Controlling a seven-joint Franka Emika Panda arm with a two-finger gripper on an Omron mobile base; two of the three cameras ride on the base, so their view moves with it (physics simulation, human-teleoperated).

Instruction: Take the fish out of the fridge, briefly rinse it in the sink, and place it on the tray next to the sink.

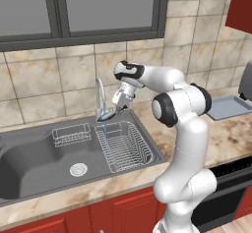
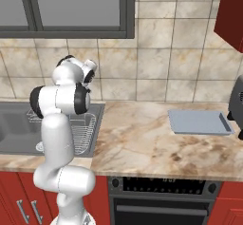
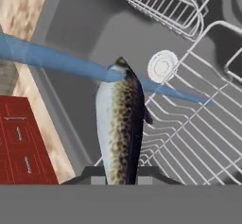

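One fish (image 3: pixel 120 128) grasped in the fingers (image 1: pixel 109 113) under the water stream (image 3: pixel 52 60), over one sink (image 1: pixel 34 153); two wire racks; no legible writing.

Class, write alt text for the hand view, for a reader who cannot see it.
A speckled fish held in the gripper sits in a blue stream of tap water above the dark-grey sink. Below it lie the round drain and wire racks; red cabinet fronts show at left.
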